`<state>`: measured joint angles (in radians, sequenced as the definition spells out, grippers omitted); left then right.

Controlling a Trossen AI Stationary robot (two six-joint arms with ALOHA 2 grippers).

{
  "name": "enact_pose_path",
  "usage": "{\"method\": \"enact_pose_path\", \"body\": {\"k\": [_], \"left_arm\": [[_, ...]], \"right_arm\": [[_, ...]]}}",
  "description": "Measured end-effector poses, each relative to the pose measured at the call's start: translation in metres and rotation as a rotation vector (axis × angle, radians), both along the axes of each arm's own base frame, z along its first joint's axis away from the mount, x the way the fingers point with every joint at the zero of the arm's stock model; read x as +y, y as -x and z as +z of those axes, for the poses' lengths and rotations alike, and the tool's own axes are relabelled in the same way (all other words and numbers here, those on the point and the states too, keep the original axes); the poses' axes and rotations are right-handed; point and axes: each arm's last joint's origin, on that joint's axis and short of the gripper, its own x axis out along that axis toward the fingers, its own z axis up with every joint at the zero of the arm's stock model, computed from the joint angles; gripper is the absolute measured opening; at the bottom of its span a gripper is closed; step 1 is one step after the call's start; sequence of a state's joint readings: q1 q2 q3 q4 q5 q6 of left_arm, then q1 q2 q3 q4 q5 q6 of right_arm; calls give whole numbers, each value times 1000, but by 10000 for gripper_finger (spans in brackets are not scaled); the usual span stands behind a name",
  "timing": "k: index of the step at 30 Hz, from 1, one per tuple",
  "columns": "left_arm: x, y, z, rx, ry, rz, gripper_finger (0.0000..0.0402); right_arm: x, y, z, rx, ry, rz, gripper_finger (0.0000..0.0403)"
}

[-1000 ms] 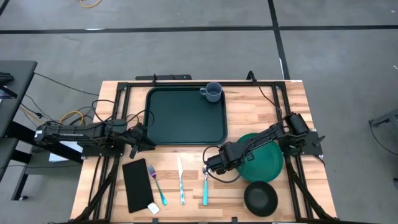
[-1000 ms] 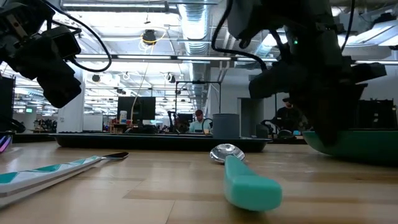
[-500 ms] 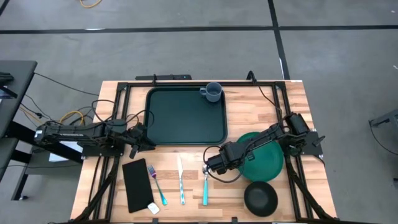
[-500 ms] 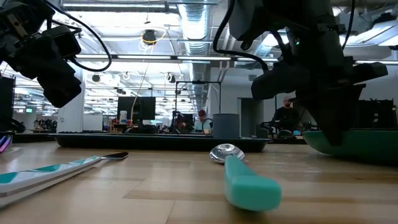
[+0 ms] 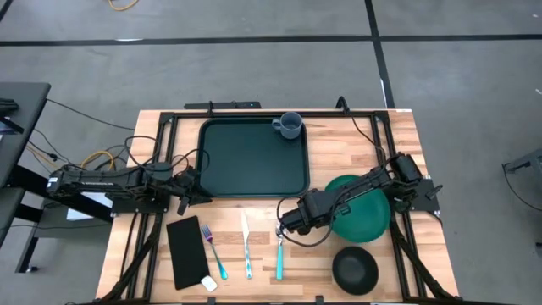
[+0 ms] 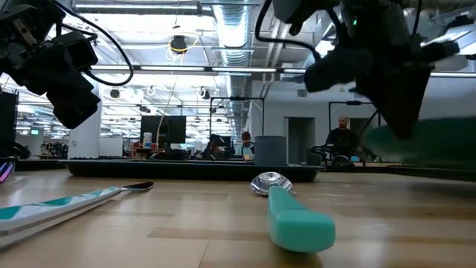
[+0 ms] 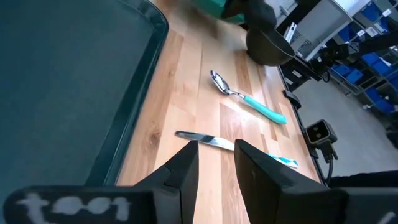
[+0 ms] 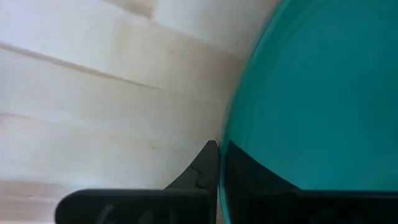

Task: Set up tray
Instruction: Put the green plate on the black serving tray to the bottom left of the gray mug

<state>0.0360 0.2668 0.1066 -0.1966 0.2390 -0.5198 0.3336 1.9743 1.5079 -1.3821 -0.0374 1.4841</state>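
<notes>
- In the right wrist view, the right gripper (image 8: 219, 163) is clamped on the rim of the round green plate (image 8: 311, 99); the low view shows that plate (image 6: 424, 141) clear of the wood.
- The left wrist view shows the left gripper (image 7: 214, 163) parted and empty, beside the large dark green rectangular plastic tray (image 5: 252, 157).
- From above, that tray lies at the far middle of the pale wooden table (image 5: 339, 157), a grey mug (image 5: 290, 124) in its corner.
- The low view alone shows a lit workshop with a person (image 6: 342, 138) behind.
</notes>
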Motion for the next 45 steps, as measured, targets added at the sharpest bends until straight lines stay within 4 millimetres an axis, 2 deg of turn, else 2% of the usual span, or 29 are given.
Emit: {"method": "enact_pose_path", "body": {"k": [4, 9, 14, 19, 26, 34, 40, 45], "left_arm": [[0, 0, 0, 0, 0, 0, 92], [0, 0, 0, -1, 0, 0, 92], [1, 0, 0, 3, 14, 24, 92], [1, 0, 0, 3, 14, 25, 92], [2, 0, 0, 11, 42, 85, 92], [3, -1, 0, 17, 87, 148, 92], [4, -1, 0, 17, 92, 182, 92], [4, -1, 0, 18, 97, 192, 92]], "right_arm": [[0, -6, 20, -32, 50, 45, 2], [-5, -16, 48, -102, 79, 207, 1], [-13, -28, 71, -170, 81, 508, 1], [-22, -40, 83, -209, 50, 844, 1], [-36, -53, 86, -250, -34, 1261, 0], [-56, -61, 84, -245, -68, 1531, 0], [-69, -70, 84, -292, -46, 1637, 0], [-79, -82, 65, -284, -90, 1619, 0]]}}
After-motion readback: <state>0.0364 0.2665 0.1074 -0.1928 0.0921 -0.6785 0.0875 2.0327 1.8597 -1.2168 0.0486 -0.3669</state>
